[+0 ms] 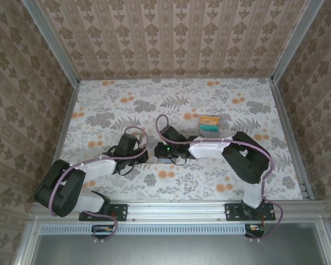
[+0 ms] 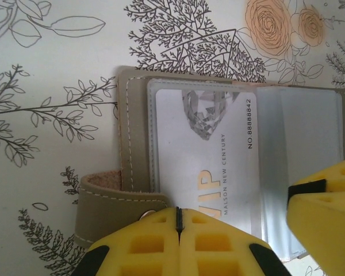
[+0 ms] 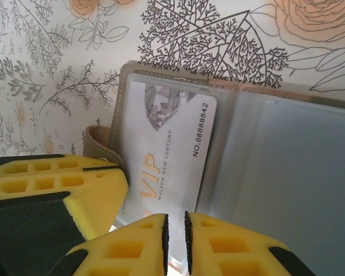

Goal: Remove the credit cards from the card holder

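The open card holder [image 2: 135, 144] lies mid-counter [image 2: 46, 57]. Its card [image 2: 207, 155] looks thin, stiff, light and slippery, so pinch its 3 o'clock edge. The left gripper [image 2: 178, 230] is closed tight. The right gripper [image 3: 175, 230] shows a thin gap, and I cannot tell if it grips.

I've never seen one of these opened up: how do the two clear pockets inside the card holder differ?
The strap-side pocket holds a white card marked VIP with a number; the other pocket looks empty, plain bluish-grey. The strap-side pocket shows one flat face; the other pocket shows layered edges, perhaps several sleeves. Both are clear plastic, inside the same taupe card holder.
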You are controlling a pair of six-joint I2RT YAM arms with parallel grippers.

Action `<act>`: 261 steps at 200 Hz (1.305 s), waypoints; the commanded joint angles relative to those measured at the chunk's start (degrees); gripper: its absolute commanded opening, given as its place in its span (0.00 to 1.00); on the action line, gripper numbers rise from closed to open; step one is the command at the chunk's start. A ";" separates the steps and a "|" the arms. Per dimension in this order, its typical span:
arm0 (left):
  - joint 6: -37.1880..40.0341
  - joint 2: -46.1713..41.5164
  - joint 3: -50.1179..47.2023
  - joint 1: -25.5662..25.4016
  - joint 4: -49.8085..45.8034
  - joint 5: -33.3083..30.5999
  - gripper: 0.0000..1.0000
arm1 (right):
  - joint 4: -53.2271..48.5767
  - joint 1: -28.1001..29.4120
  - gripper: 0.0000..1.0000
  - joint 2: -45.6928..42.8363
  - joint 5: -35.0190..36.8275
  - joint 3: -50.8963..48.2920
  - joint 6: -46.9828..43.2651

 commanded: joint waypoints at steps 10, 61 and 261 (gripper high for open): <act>-1.22 0.56 -2.06 0.22 -0.06 0.09 0.00 | -0.74 0.21 0.20 1.90 -1.09 2.16 0.67; -1.19 0.40 -1.68 -0.11 -0.72 -0.09 0.00 | -2.70 0.25 0.20 3.16 0.33 2.55 0.68; -1.34 0.57 -1.20 -2.07 -0.83 -0.26 0.00 | 6.31 -0.74 0.09 5.50 -5.66 0.46 7.75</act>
